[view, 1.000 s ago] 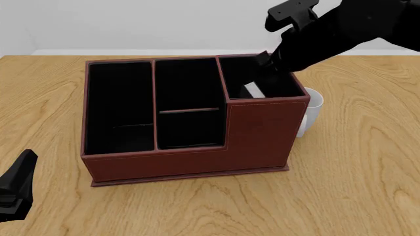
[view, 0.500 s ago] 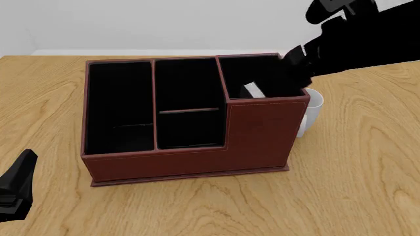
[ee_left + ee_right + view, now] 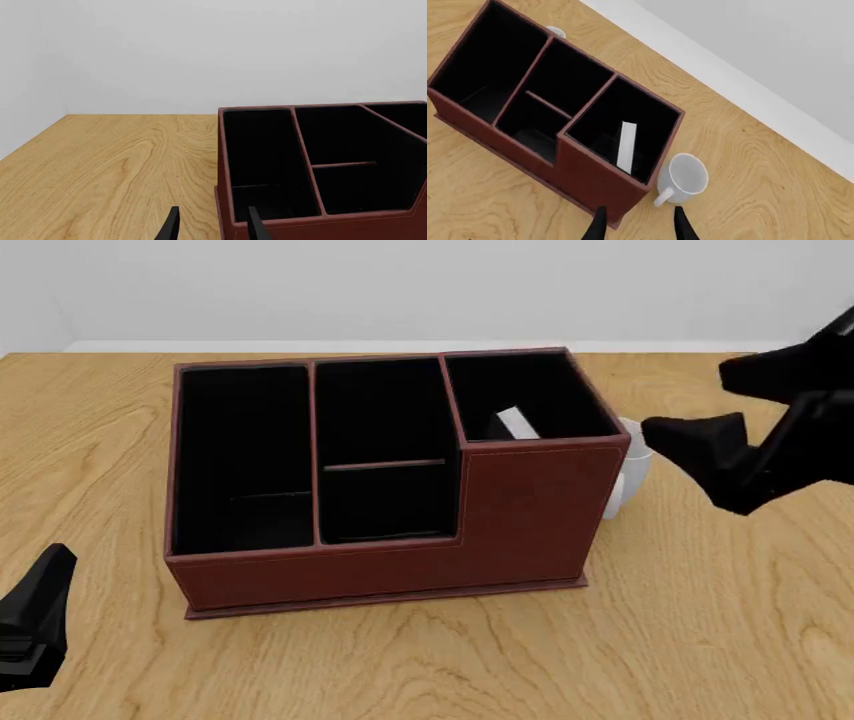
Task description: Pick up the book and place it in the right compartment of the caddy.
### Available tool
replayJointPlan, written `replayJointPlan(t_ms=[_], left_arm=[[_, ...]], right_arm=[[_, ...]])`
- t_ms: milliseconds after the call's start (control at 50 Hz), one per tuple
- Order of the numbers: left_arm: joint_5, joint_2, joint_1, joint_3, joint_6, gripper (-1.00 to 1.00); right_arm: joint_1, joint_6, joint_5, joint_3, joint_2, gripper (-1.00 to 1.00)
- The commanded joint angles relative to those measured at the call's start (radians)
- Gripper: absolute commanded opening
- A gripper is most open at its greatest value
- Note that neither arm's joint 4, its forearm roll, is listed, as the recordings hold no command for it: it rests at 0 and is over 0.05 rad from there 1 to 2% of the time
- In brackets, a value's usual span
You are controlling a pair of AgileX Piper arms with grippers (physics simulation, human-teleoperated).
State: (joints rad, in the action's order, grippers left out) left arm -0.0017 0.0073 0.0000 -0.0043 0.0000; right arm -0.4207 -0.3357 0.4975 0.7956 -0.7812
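Black thin book (image 3: 626, 146), white page edges showing, leans inside the reddish-brown caddy's (image 3: 400, 570) tall right compartment (image 3: 523, 395). White mug (image 3: 686, 176) stands beside it. Right gripper (image 3: 635, 225) and left gripper (image 3: 210, 227) jaws spread, empty.

Simulated tabletop — bare wooden table (image 3: 747, 620)

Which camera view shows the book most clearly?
The right wrist view: it looks down into the right compartment, showing the book with its white page edges standing inside. The front view shows only a white corner above the wall. The left wrist view shows none.
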Motion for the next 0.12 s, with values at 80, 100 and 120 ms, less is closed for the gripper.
replayJointPlan(t_ms=[80, 100, 120], left_arm=[[0.0, 0.0, 0.0, 0.0, 0.0, 1.0], [0.0, 0.0, 0.0, 0.0, 0.0, 1.0], [0.0, 0.0, 0.0, 0.0, 0.0, 1.0]], right_arm=[[-0.07, -0.013, -0.072, -0.217, 0.298, 1.0], [-0.082, 0.029, -0.065, -0.21, 0.304, 1.0], [-0.085, 0.053, -0.062, -0.211, 0.335, 1.0]])
